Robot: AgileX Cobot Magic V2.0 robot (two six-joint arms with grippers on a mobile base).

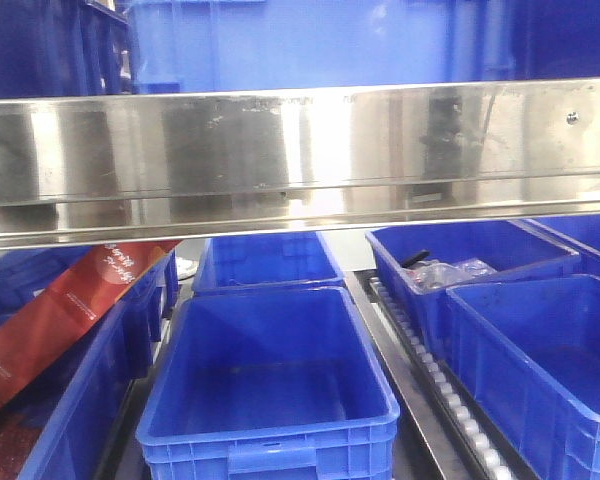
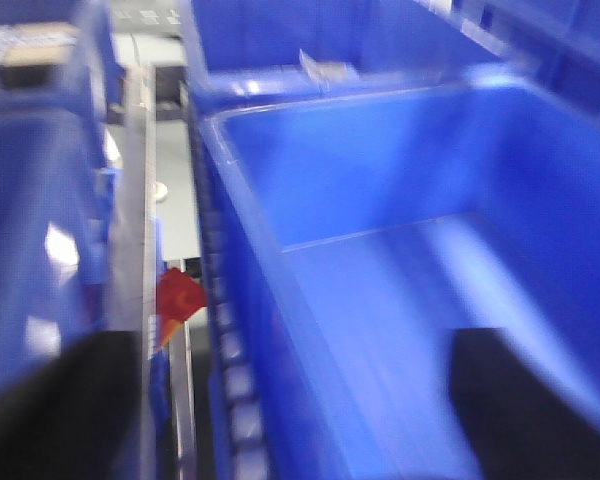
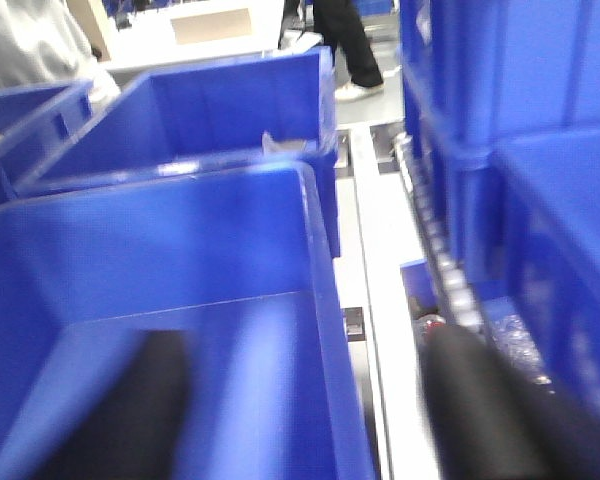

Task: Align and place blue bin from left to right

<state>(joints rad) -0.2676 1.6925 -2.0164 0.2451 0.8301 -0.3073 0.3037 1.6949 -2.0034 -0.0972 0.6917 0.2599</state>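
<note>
On the far left of the front view we see crates with a red cardboard strip (image 1: 55, 320) leaning across them; these are not our concern. In the middle lane stands a blue crate (image 1: 270, 385), empty, with its long side running away from us and a second blue crate (image 1: 265, 262) right behind it. To its right runs a roller rail (image 1: 435, 385), and beyond the rail stand the crate with clear plastic bags (image 1: 460, 270) and one more empty crate (image 1: 550, 365).

Our left gripper (image 2: 280, 400) sits over the left wall of the blue bin on the upper level, above the metal beam: one dark finger (image 2: 55, 410) is outside the wall, the other inside, so the fingers are apart and straddle the rim (image 2: 245, 225). Whether they already press on the wall we cannot say, as the picture is blurred. Our right gripper (image 3: 325, 400) stands the same way over the right wall, one finger in the bin and one outside above the rail, fingers apart.

We judge that the task is at its early part. Both arms are placed for a two-sided hold, but the bin rests on the upper level, not lifted as far as we can see. Left to do: close on both walls, lift, carry the bin rightward, and set it down in line with the other crates.
</note>
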